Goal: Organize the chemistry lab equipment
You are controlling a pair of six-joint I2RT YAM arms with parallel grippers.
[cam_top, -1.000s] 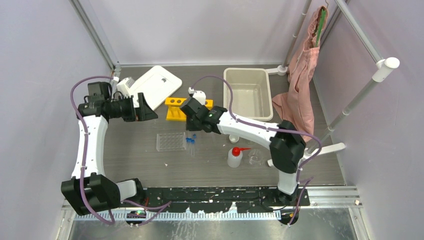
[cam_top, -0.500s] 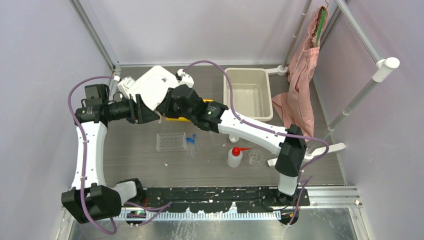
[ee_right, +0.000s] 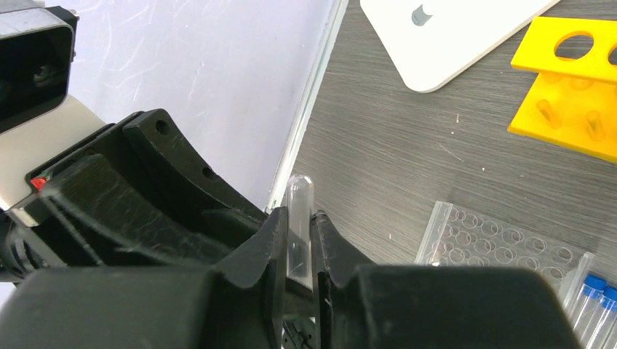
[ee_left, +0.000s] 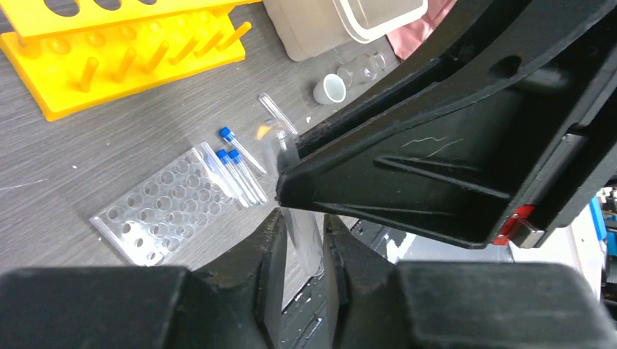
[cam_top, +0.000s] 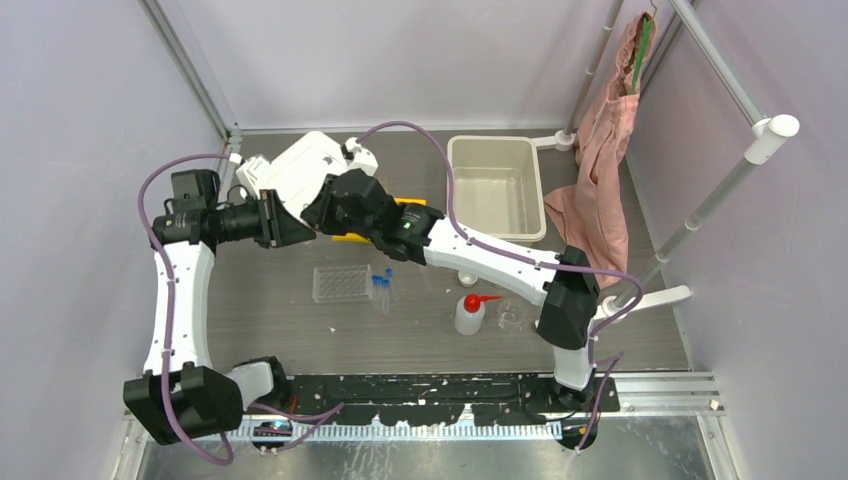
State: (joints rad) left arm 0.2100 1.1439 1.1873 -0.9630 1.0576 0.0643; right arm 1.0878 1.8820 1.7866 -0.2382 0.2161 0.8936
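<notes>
A clear glass tube stands upright between my two grippers above the table's left back. My right gripper is shut on it. My left gripper faces it from the left, its jaws closing around the same tube. In the top view the two grippers meet at the left gripper and right gripper. Below lie the clear tray, blue-capped vials and another glass tube. The yellow rack is largely hidden under the right arm in the top view.
A white squeeze bottle, a small beaker and a tiny white cup stand at the front right. A beige bin and a white lid sit at the back. Pink cloth hangs right.
My right arm swung left and back from above the vials, carrying the tube to the left gripper. The left jaws narrowed from wide open onto the tube.
</notes>
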